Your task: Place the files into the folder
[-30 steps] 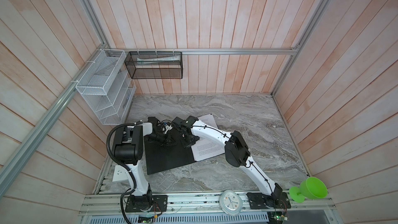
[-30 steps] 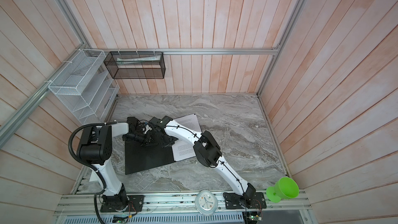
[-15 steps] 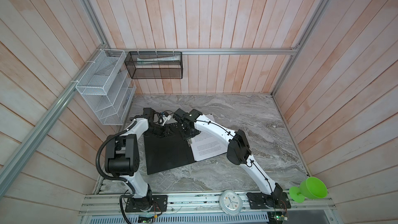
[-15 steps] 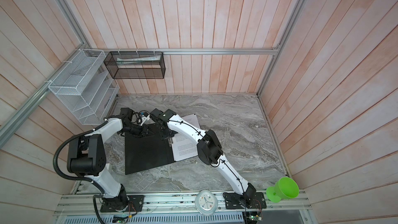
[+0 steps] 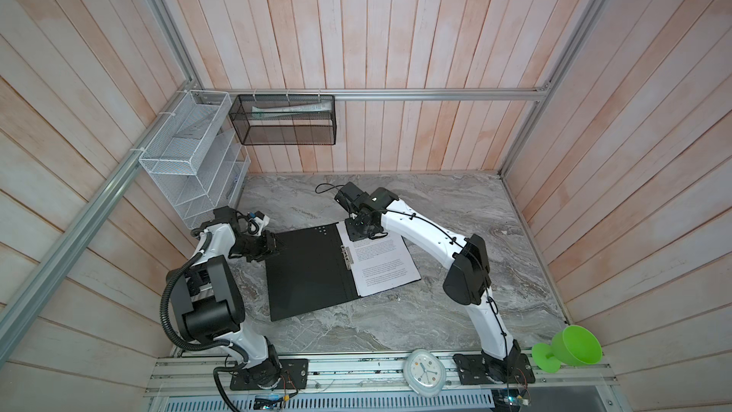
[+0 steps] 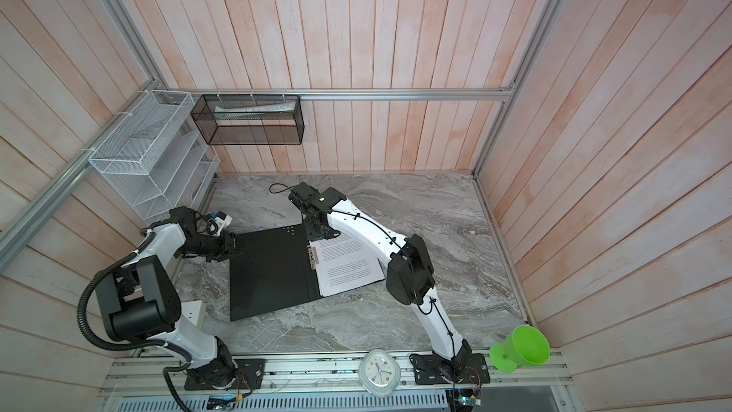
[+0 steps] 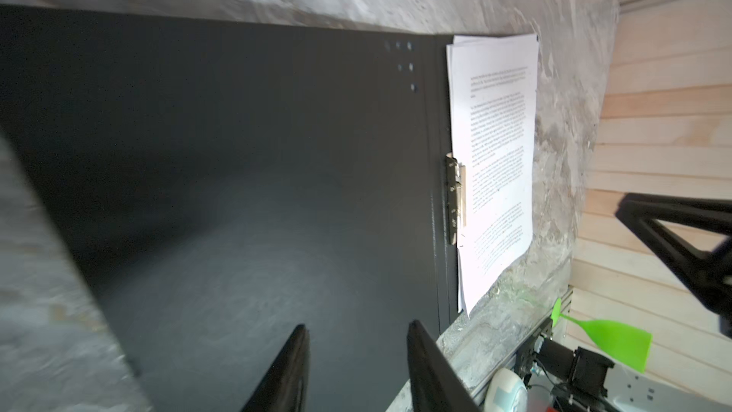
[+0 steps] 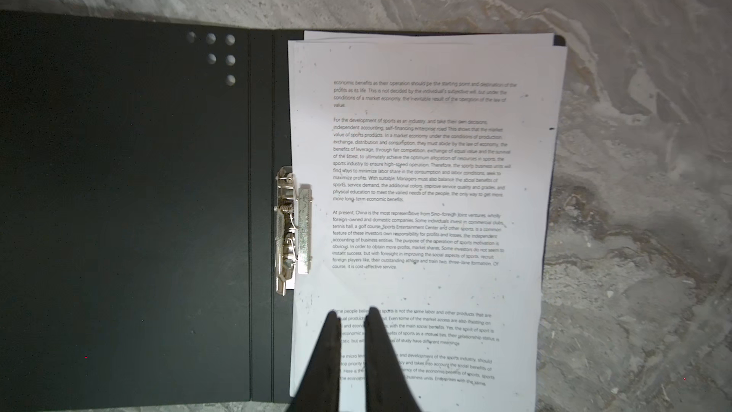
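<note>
You have the flat black-lined folder lying open on the grey marbled counter. Its spine runs away from the robot's base, with the near end swung slightly right. The thin stack of white printed files lies on the right-hand flap with its long axis along the spine and the top of the page toward the far wall. The silver metal clip on the spine overlaps the sheets' inner edge.

A second ago your left arm reached over the middle of the folder, close to the right one. Now the left end effector sits at the left flap's outer edge near the far corner. It points across the flap toward the spine, jaws clearly parted and holding nothing.

Your right end effector is held above the files just beside the spine. Only a narrow slit shows between its fingers, and nothing is gripped.
</note>
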You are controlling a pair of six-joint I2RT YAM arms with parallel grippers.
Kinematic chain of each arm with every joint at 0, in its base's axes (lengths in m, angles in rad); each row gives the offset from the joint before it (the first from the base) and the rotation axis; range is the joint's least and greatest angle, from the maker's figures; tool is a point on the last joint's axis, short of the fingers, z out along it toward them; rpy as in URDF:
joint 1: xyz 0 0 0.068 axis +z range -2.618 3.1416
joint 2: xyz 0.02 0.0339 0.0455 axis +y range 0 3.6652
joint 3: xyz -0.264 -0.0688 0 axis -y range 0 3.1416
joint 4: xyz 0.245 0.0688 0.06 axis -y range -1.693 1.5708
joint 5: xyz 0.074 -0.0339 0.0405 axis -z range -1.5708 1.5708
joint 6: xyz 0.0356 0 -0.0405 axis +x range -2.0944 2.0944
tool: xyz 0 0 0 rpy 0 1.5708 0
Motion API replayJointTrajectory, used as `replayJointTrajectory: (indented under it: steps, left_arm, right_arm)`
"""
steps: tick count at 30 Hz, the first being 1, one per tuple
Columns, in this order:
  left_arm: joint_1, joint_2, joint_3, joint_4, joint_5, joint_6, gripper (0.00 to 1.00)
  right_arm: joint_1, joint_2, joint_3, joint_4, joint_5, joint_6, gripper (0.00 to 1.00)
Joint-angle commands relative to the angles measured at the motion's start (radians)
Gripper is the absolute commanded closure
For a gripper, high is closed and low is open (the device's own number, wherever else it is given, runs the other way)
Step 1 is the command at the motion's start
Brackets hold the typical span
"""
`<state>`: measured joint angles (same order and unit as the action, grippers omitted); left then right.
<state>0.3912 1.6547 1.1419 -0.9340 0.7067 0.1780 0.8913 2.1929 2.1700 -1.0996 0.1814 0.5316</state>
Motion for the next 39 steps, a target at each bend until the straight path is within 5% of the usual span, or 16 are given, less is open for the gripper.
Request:
replayJointTrajectory:
  steps: [1, 18, 39]
  left_arm:
    - [0.034, -0.014, -0.017, -0.047, -0.03, 0.047, 0.56]
    - [0.068, -0.031, -0.096, 0.047, -0.349, 0.008, 0.51]
    - [0.027, 0.056, -0.089, -0.001, -0.06, 0.06, 0.55]
  right_arm:
    - [-0.024, -0.077, -0.088, 0.078, 0.01, 0.021, 0.86]
    - [-0.133, -0.376, -0.567, 0.4, -0.157, 0.061, 0.86]
    - [-0.158, -0.435, -0.662, 0.433, -0.17, 0.062, 0.86]
